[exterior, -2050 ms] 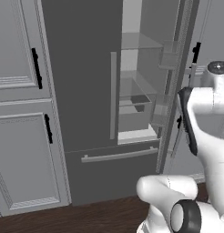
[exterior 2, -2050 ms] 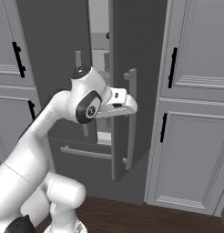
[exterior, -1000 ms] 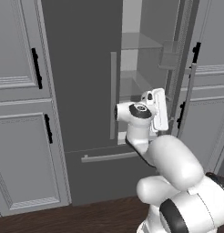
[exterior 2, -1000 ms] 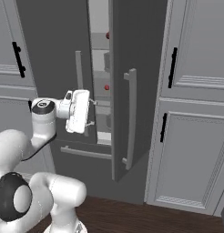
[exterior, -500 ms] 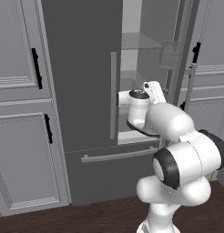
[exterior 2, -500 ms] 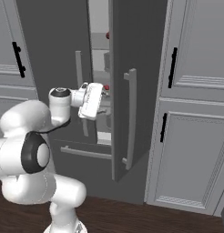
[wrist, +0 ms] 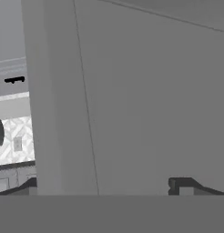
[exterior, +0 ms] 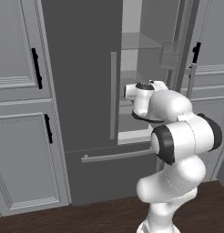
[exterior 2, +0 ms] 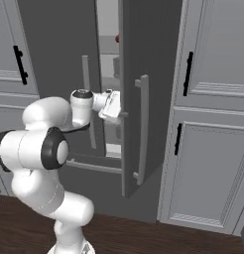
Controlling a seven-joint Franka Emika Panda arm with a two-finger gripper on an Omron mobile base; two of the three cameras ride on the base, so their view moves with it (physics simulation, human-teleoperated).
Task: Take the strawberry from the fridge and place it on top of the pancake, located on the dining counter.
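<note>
The dark grey fridge (exterior: 82, 68) has its left door shut and its right door (exterior 2: 149, 74) swung open, so glass shelves (exterior: 139, 43) show inside. My gripper (exterior 2: 116, 110) reaches into the gap between the doors at mid-shelf height, with the hand (exterior: 132, 91) just inside the opening. In the hand view the two fingertips (wrist: 182, 184) stand far apart with the open door's edge between them, facing a flat grey fridge surface (wrist: 145, 91). A small red thing (exterior 2: 117, 38) sits on an upper shelf; I cannot tell whether it is the strawberry. The pancake and dining counter are out of view.
Light grey panelled cabinets with black handles flank the fridge on the left (exterior: 22, 91) and right (exterior 2: 213, 99). The open door's long handle (exterior 2: 143, 129) hangs just right of my hand. The lower drawer bar (exterior: 114, 155) runs below. Dark wood floor (exterior 2: 144, 233) lies underneath.
The arm has swung from the right of the fridge round to the front and pushed the hand into the opening between the doors.
</note>
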